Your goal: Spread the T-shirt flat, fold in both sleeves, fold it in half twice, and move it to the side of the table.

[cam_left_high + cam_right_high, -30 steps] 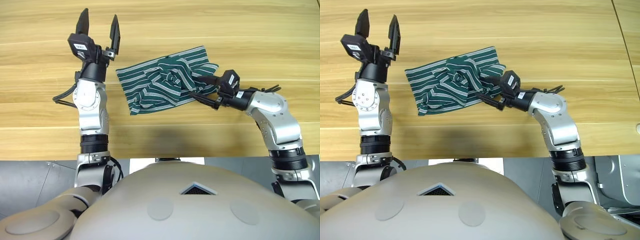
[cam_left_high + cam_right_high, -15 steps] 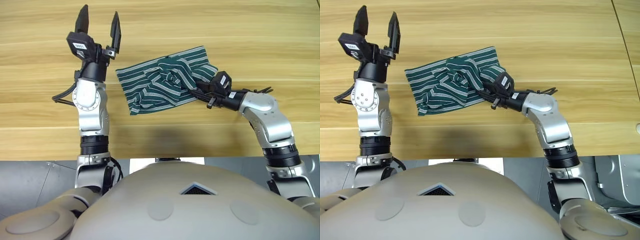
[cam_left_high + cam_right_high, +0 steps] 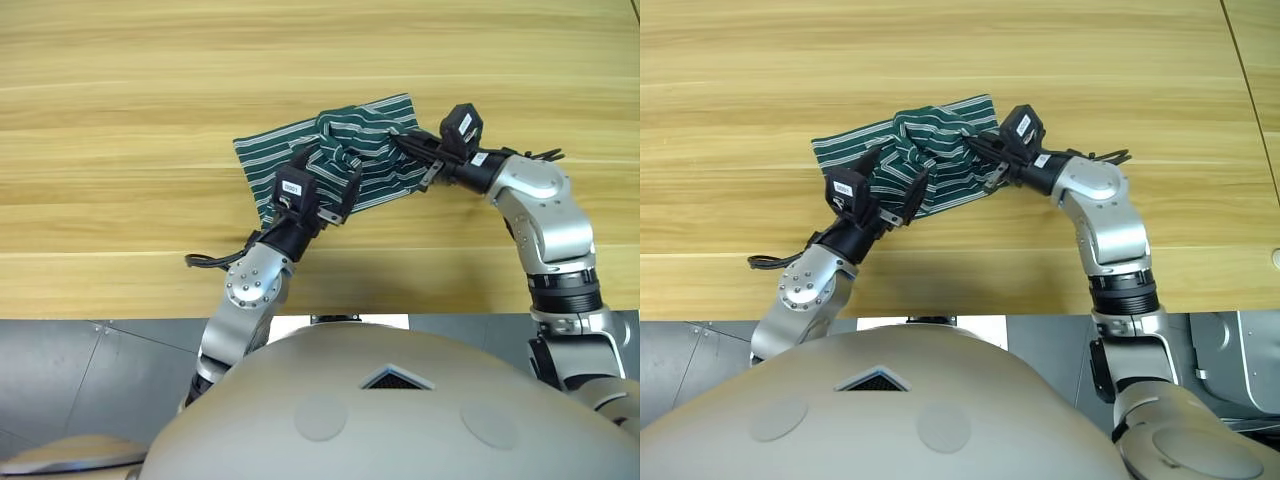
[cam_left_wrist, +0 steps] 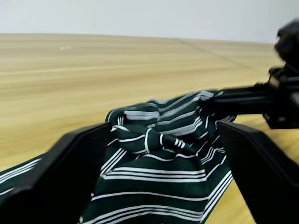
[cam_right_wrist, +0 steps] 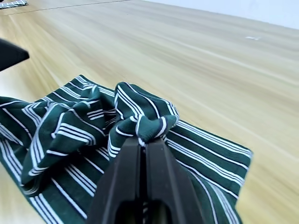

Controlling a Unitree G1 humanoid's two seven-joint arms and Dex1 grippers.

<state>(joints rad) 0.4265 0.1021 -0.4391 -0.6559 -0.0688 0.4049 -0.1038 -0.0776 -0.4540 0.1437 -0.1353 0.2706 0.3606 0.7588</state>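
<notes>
T-shirt (image 3: 375, 125) is found near the middle of the wooden table (image 3: 120, 100), still bunched rather than spread: a flatter striped panel is seen on the robot's left, while the centre is gathered into a raised, twisted knot of folds. The cloth is dark green with thin white stripes in threes with single ones between, and it is judged to be a soft, limp knit that drapes and creases easily. The tabletop is made of pale planks with fine grain and looks smooth, so little drag on the fabric is expected. The right gripper (image 5: 143, 142) is closed tight on a pinched ridge of cloth at the right side of the heap. The left gripper (image 4: 159, 154) is held with its fingers wide apart, set astride the near part of the bundle — nothing is gripped by it yet. The first step, spreading the shirt flat, is judged to be in hand, with no fold begun. For the next move, a firm hold on a free edge or fold is called for on the left, followed by a pull away from the right-hand pinch so that the knot is drawn open.
</notes>
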